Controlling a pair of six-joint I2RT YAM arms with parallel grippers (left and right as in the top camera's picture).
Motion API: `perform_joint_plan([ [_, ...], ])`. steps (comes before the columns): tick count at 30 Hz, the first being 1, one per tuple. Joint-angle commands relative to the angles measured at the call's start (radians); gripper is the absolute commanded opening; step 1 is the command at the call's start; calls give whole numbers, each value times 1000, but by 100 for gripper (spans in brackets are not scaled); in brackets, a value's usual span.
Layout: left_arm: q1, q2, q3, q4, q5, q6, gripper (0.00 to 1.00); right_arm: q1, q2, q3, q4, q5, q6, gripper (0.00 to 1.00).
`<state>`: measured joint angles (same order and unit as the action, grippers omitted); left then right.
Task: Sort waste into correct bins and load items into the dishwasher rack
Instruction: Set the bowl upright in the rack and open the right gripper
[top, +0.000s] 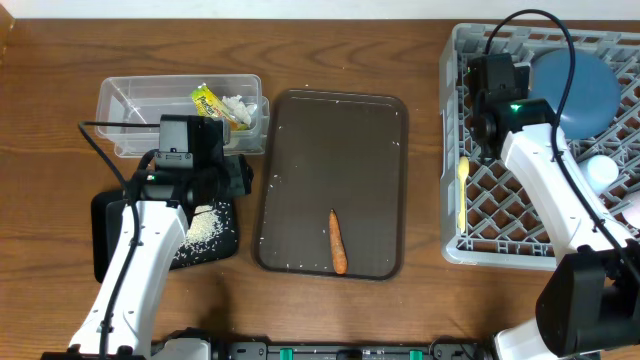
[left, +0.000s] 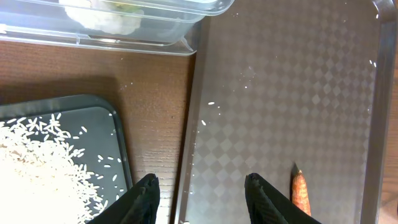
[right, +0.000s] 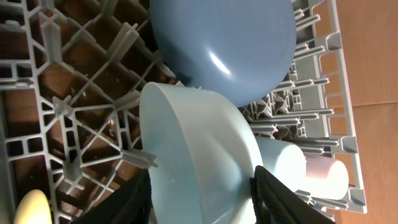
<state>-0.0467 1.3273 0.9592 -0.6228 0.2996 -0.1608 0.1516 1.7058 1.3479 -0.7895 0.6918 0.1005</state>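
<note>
Left wrist shows my left gripper (left: 200, 186) partly open, the carrot (left: 301, 196) at three o'clock. It is thin and round, so a bad pinch may roll it away. My right gripper (right: 200, 186) is apart too.

Print on the snack wrapper (top: 207, 100) is illegibly small.

We are seeing open room over the brown serving tray (top: 330, 150) at frame center, with only the carrot (top: 337, 243) lying near its lower edge. In the rack (top: 492, 222) at frame right, the plate (top: 578, 88) and bowl (right: 199, 155) are crowding the far-right cells.
</note>
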Motion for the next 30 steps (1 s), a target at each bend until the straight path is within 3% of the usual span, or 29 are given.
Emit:
perform_joint_plan([
  [1, 5, -8, 6, -2, -6, -2, 47, -6, 22, -20, -17, -141, 32, 52],
  [10, 5, -8, 6, -5, -6, -2, 47, 34, -62, -20, 29, -153, 23, 58],
  [13, 5, -8, 6, -5, -6, -2, 47, 19, -132, -20, 79, -214, 23, 65],
  [17, 5, -8, 6, -5, -6, -2, 47, -11, -196, -20, 113, -280, 23, 65],
  [30, 5, -8, 6, -5, -6, -2, 47, -27, -211, -20, 35, -297, 22, 69],
])
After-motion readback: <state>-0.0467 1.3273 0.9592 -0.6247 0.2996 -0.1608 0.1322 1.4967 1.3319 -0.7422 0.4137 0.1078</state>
